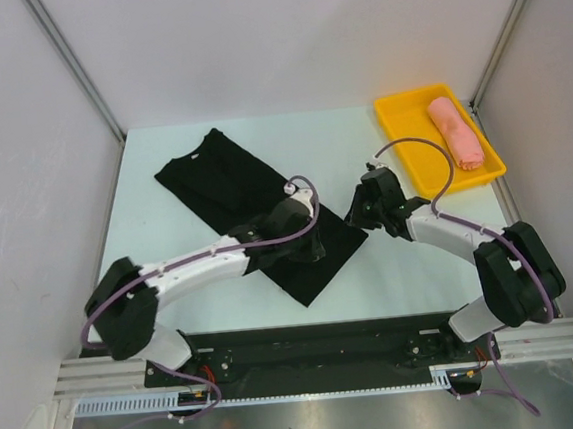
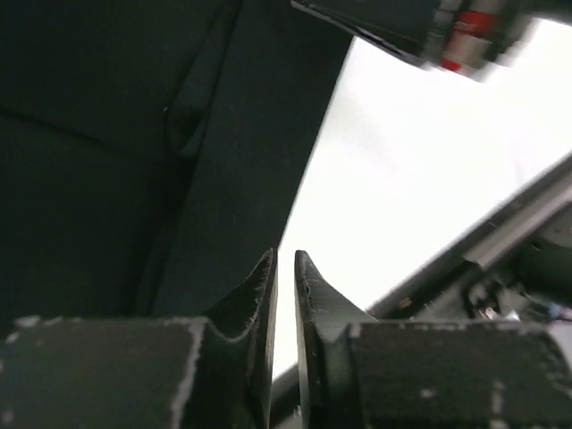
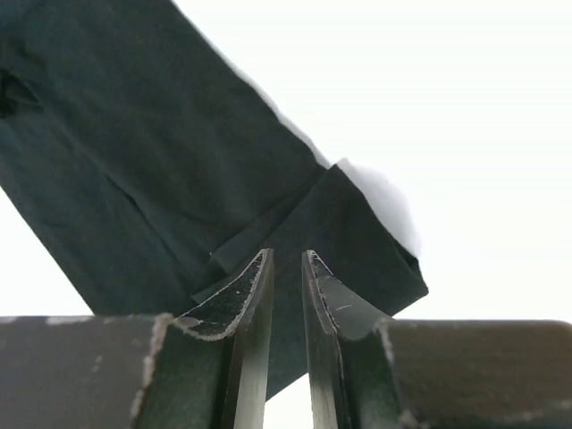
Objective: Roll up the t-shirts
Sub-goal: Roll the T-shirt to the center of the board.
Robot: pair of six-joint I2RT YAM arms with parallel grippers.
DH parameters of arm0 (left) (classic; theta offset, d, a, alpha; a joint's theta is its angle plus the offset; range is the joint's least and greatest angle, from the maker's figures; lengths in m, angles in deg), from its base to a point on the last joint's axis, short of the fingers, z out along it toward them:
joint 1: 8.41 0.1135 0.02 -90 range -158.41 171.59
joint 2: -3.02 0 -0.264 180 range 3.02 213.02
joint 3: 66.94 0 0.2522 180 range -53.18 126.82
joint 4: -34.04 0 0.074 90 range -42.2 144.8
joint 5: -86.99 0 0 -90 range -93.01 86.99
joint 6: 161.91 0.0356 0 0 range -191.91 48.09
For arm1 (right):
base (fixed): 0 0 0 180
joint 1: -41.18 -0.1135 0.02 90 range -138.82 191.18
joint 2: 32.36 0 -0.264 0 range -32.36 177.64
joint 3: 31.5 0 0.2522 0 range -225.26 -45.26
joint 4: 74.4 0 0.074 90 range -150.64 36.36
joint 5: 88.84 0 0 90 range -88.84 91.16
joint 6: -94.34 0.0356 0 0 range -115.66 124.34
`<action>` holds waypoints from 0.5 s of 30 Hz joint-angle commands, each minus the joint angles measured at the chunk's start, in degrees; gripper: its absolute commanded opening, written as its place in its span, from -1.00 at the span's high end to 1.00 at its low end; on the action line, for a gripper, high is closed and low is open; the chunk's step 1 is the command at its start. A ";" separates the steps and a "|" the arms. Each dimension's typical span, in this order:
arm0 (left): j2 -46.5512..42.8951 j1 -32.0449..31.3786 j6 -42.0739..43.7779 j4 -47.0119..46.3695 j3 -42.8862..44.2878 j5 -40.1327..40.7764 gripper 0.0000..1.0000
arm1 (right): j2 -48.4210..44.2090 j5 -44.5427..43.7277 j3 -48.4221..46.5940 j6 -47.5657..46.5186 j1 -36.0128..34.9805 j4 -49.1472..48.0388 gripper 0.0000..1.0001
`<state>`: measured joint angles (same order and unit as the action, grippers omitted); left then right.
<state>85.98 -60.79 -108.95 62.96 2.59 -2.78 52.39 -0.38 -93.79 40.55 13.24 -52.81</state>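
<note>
- Watching from above, I see the black t-shirt (image 1: 221, 175) folded into a long strip. It slants across the bench (image 1: 402, 275) from the far left toward the near middle. The pink roll (image 1: 457, 131) already sits in the yellow tray (image 1: 390, 115) at the far right.
- The left tool (image 2: 286, 261) hangs at the strip's edge, its jaws pinched to a thin slit with nothing between them (bare bench shows through the gap).
- The right tool (image 3: 286, 257) hovers over a corner of the strip where a flap lies doubled over. Its jaws are just as narrow and hold nothing either.
- To my eye the rolling has not begun. Both tools want to open wider and take the end of the strip at its two corners. Then they should turn it over evenly, tight and square to the strip, or it may come out as a cone.
</note>
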 commanded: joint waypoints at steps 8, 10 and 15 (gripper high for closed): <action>18.20 1.05 1.18 -7.24 7.78 4.16 0.83 | -8.62 6.55 5.99 1.58 0.87 -0.89 0.52; 19.34 1.66 1.09 -8.56 6.99 3.82 0.83 | -9.60 7.16 7.91 2.46 0.26 -1.86 0.51; 21.19 1.93 0.91 -9.09 5.32 4.34 0.85 | -9.78 6.56 9.33 4.31 -4.21 -4.40 0.50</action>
<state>106.26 -59.28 -108.88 56.89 8.03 -0.10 43.19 5.70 -85.18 42.91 12.52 -53.62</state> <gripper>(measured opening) 0.076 0.246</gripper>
